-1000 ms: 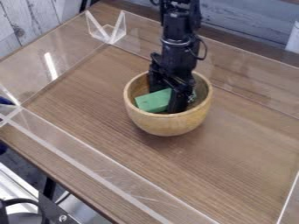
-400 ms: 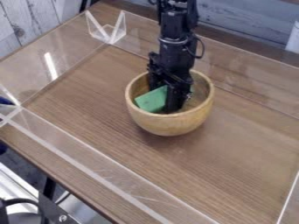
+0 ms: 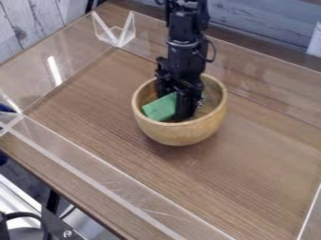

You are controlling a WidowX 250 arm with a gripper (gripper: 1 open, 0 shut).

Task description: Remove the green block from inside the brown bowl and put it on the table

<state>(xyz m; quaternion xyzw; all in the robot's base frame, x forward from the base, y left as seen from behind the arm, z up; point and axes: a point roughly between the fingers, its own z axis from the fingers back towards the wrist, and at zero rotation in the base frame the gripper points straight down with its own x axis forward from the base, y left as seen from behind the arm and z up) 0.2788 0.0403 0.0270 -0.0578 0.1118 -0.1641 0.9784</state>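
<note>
The brown bowl [image 3: 183, 123] stands in the middle of the table [image 3: 238, 178]. Inside it lies the green block [image 3: 158, 108], tilted against the left inner wall. My black gripper [image 3: 185, 105] reaches steeply down into the bowl from above. Its fingers are drawn together on the block's right edge, shut on the green block. The fingertips themselves are partly hidden behind the bowl's rim and the block.
Clear acrylic walls run along the table's edges, with one near the front left [image 3: 51, 155]. A clear angled acrylic piece [image 3: 115, 32] stands at the back left. Bare wood lies all round the bowl.
The gripper's fingers have closed onto the green block, which has shifted slightly left in the bowl. The arm has moved slightly to the left.
</note>
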